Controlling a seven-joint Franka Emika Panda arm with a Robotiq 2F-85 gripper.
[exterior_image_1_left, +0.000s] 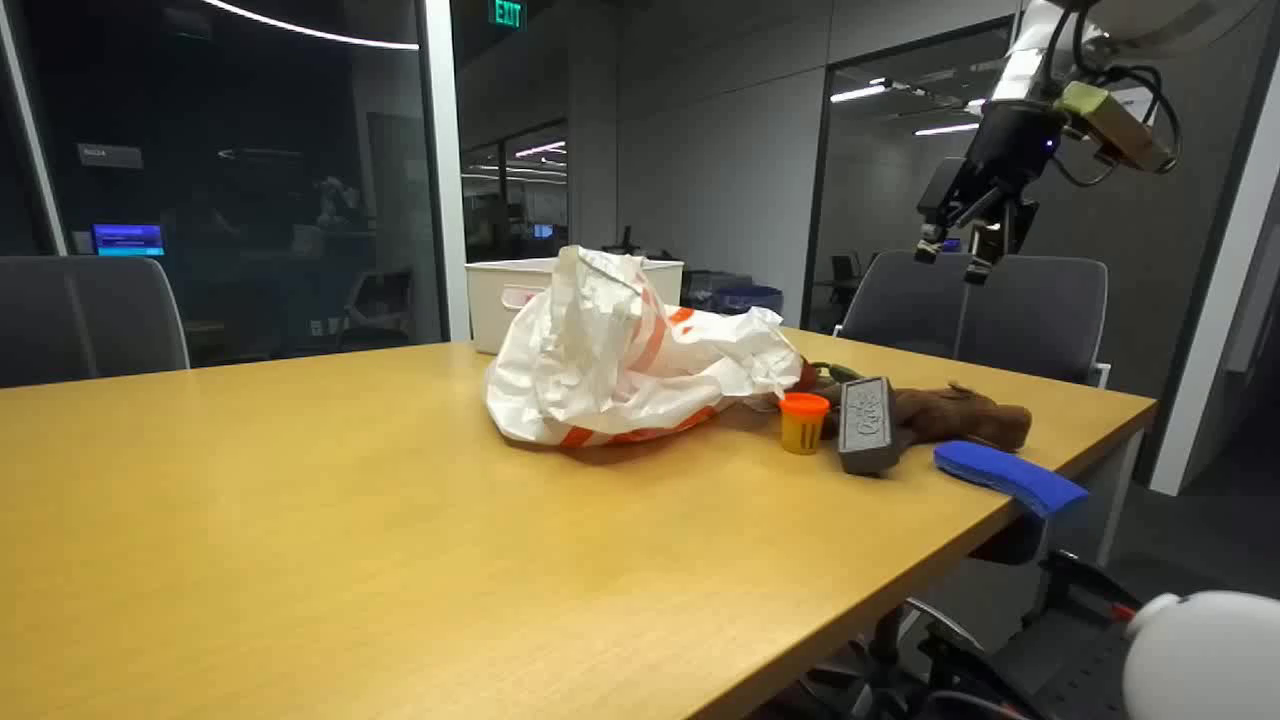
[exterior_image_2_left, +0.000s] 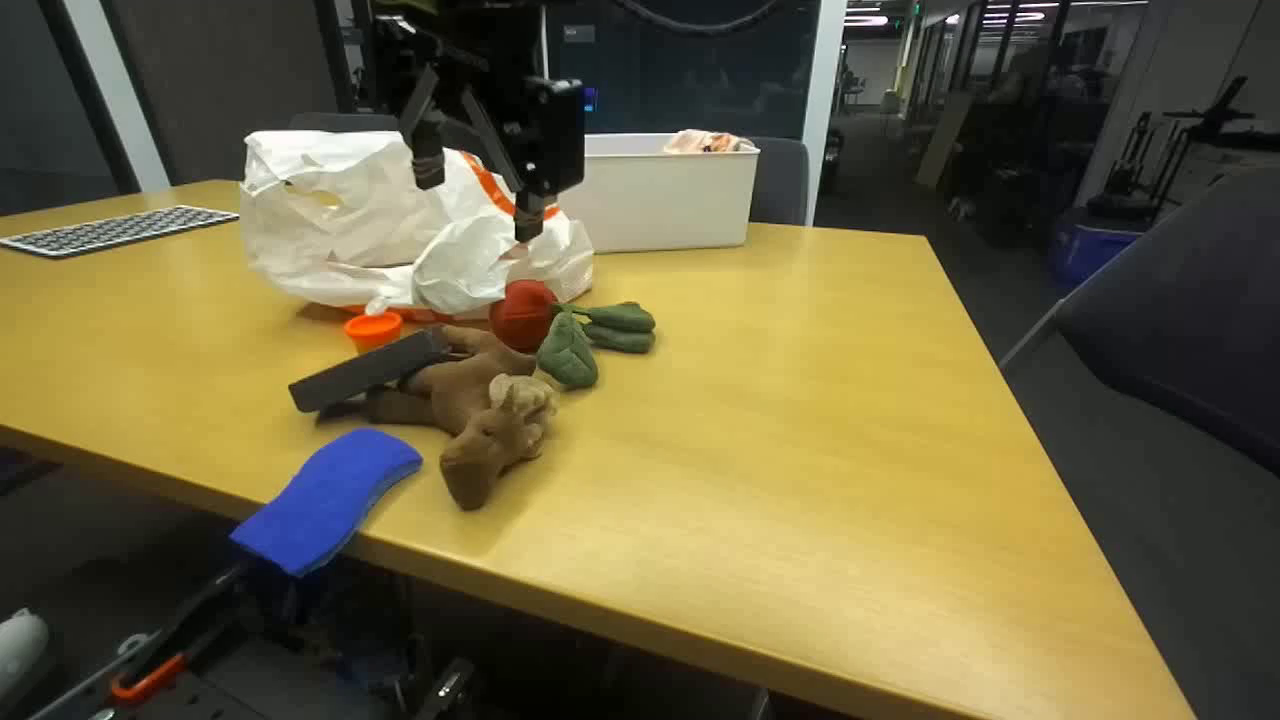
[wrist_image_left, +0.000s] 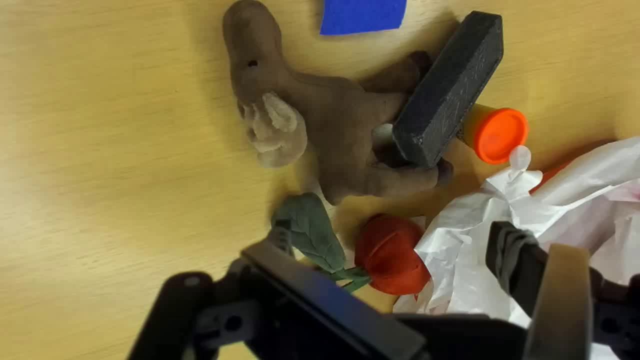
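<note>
Currently, in an exterior view, the gripper (exterior_image_1_left: 954, 258) hangs well above the table (exterior_image_1_left: 300, 520), jaws wide apart; a blue piece (exterior_image_1_left: 1005, 472) overhangs the edge (exterior_image_1_left: 860, 612). In an exterior view, the red plush vegetable (exterior_image_2_left: 520, 315) lies against the white bag (exterior_image_2_left: 340, 225), well inside the edges, wood stretching broadly past its leaves (exterior_image_2_left: 568, 352). In the wrist view, it shows between the parted fingertips (wrist_image_left: 517, 260), beside the brown plush toy (wrist_image_left: 340, 125).

Can see a keyboard (exterior_image_2_left: 120, 231) flat on the surface (exterior_image_2_left: 820, 430) in an exterior view. Can also see chairs (exterior_image_1_left: 85, 320) by the surface, a lit exit sign (exterior_image_1_left: 507, 13) and a glowing screen (exterior_image_1_left: 128, 239).
</note>
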